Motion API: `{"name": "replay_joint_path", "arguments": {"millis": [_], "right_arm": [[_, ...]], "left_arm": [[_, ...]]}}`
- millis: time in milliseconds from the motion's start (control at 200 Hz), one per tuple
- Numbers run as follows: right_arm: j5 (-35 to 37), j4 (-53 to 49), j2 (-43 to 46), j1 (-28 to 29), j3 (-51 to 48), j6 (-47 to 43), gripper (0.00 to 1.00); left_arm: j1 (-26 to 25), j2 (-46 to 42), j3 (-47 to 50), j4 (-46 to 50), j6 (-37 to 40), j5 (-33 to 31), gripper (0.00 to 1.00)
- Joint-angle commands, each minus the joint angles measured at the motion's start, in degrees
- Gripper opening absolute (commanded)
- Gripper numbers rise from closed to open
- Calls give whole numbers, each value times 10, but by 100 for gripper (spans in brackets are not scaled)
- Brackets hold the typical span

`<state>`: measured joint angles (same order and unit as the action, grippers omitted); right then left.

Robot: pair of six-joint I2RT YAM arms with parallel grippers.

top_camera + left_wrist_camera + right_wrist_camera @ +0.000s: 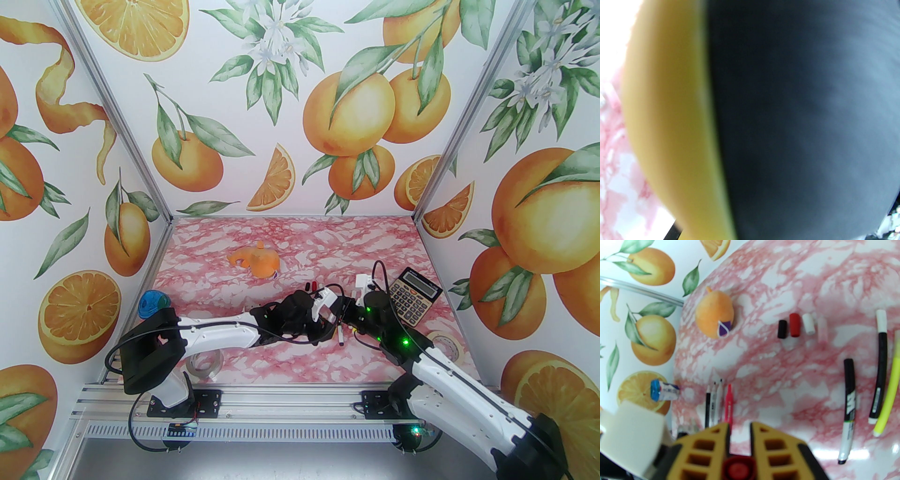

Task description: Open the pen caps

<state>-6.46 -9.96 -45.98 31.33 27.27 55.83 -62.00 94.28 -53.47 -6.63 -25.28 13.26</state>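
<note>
Pen caps [795,324] (black, red, white) lie abreast.

Left wrist camera, all blur: a yellow surface [670,117] and a dark surface [787,117] sat right against the lens, unnameable. From above, the left arm [220,330] and right arm [450,379] hid most of the pens [340,335], plus part of the grey tape roll [206,364] and the beige tape roll [447,344]. The red pen [738,468] in the right gripper [740,427] ran off the bottom edge; the yellow pen [889,390] was clipped at the right.
</note>
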Motion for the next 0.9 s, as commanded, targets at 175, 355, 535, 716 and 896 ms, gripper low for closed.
{"name": "replay_joint_path", "arguments": {"millis": [175,355,535,716,896], "right_arm": [[134,-83,36,-78,18,15,9],[150,-91,36,-89,30,8,9],[150,-43,59,-94,9,12,9],[120,16,79,-115,-1,-26,9],[71,54,74,-146,-2,-43,8]], "left_arm": [[-20,-9,-7,115,36,-66,7],[-28,2,-17,131,44,-64,5],[-29,5,-6,79,30,16,3],[-26,5,6,54,25,73,3],[-17,-2,25,32,12,98,3]]}}
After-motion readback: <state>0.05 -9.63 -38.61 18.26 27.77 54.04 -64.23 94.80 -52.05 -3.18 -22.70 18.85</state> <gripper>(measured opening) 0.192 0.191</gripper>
